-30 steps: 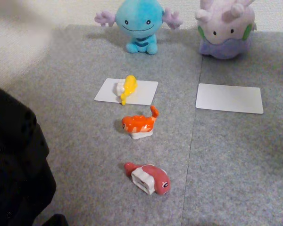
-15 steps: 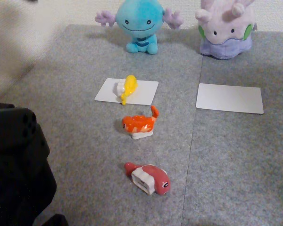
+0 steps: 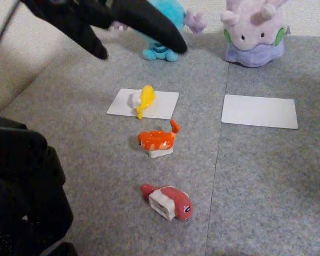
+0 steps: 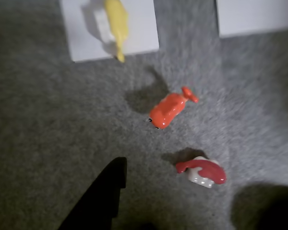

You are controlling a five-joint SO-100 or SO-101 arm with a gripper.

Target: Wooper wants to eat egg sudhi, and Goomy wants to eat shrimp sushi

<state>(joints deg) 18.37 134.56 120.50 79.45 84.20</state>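
In the fixed view, the hand (image 3: pixel 141 45) was seen high at the top, w/ its two black fingers spread wide apart and nothing held between them. One finger (image 3: pixel 162 29) partly covered the Wooper (image 3: pixel 160 50), of which only the lower body, the right side of the head, the gill at the right and bits of the left one were visible. The other finger pointed down and right, over the grey carpet worktop (image 3: pixel 266 176).

The Goomy (image 3: pixel 254 32) sat upright at the back right, well apart from the hand. Two white cards were laid on the worktop: the left card (image 3: pixel 165 104) in front of the Wooper, the right card (image 3: pixel 260 111) in front of the Goomy. The egg sudhi (image 3: pixel 143 99) was lying on the left card, at about its middle, w/ the thin tail reaching over the front edge. The right card was bare.

The shrimp sushi (image 3: pixel 158 141) stood on the carpet just in front of the left card, tail up and to the right, not touching the card. Nearer to the camera, approx. in the same line, a dark red-pink sushi (image 3: pixel 168 201) lay on its side w/ the white rice block turned to the viewer.

In the wrist view, which was blurred, the same three sushi were seen from above: egg sudhi (image 4: pixel 114 24) on its card, shrimp sushi (image 4: pixel 170 108) in the middle, red-pink sushi (image 4: pixel 204 171) lower right. The dark shape at the bottom edge was probably one finger (image 4: pixel 103 196) of the hand.
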